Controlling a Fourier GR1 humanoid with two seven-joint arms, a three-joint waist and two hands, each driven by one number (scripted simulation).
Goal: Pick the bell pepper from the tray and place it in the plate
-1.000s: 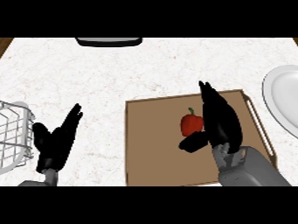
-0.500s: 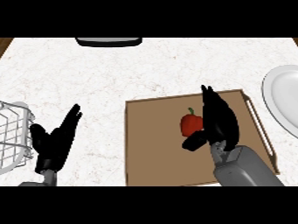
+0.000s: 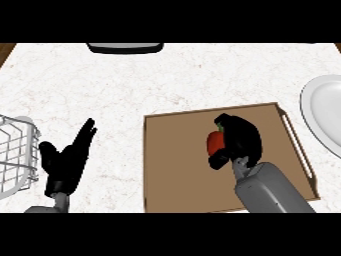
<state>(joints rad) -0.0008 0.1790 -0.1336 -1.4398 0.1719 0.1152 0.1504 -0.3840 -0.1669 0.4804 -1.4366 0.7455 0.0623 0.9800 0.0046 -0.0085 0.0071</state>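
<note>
A red bell pepper (image 3: pixel 214 143) with a green stem lies on the brown tray (image 3: pixel 173 170) at the lower middle right. My right hand (image 3: pixel 241 142) sits against the pepper's right side, fingers curled over its top and thumb under its lower end, hiding much of it. The white plate (image 3: pixel 335 120) lies on the counter just right of the tray, cut off by the view's right edge. At the lower left, my left hand (image 3: pixel 66 160) rests open with fingers up, over the counter.
A white wire rack (image 3: pixel 7 155) stands at the left edge, close to the left hand. A dark object (image 3: pixel 125 47) sits at the counter's far edge. Wooden strips show at both upper corners. The tray has a handle slot (image 3: pixel 297 145) on its right side.
The right hand's fingers were straight and have curled down round the bell pepper. The left hand has not moved.
</note>
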